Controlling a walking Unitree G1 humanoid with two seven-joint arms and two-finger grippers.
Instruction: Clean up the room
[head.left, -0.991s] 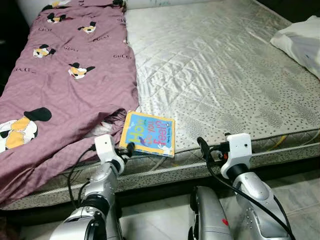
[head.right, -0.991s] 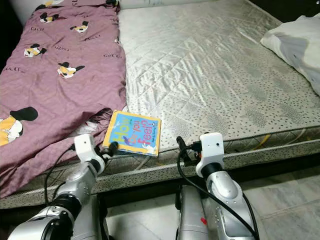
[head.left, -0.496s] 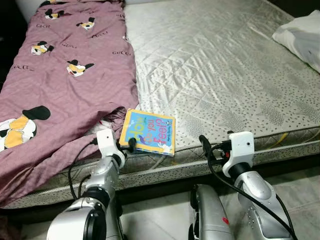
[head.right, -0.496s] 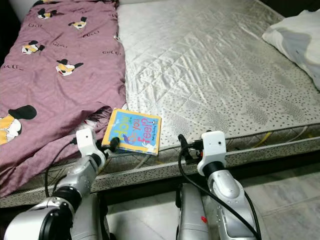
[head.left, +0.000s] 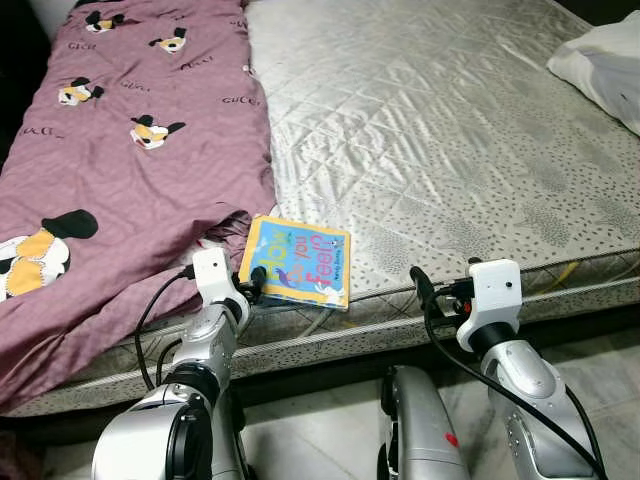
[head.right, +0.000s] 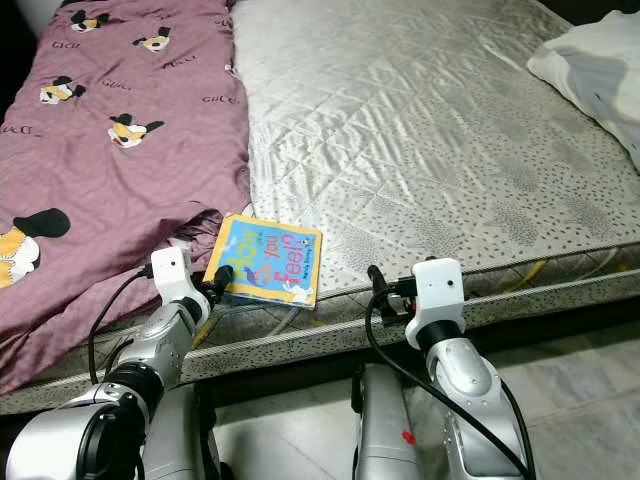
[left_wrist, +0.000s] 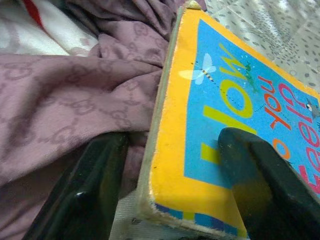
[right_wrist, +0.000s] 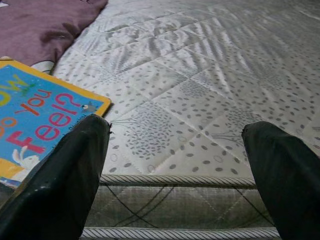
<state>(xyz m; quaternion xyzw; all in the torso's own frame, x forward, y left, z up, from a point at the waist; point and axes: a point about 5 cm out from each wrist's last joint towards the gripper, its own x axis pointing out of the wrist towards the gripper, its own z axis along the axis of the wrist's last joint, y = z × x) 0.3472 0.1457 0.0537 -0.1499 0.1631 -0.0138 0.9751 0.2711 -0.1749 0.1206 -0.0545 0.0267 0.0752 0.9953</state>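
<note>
Book on mattress beside blanket

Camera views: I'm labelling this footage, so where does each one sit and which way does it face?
Eye views: on the head, looking down at the mattress, purple blanket, both arms.
Left wrist: along the left gripper, one finger on the book, one beside it.
Right wrist: along the open right gripper, toward the mattress edge.
All show the book.
</note>
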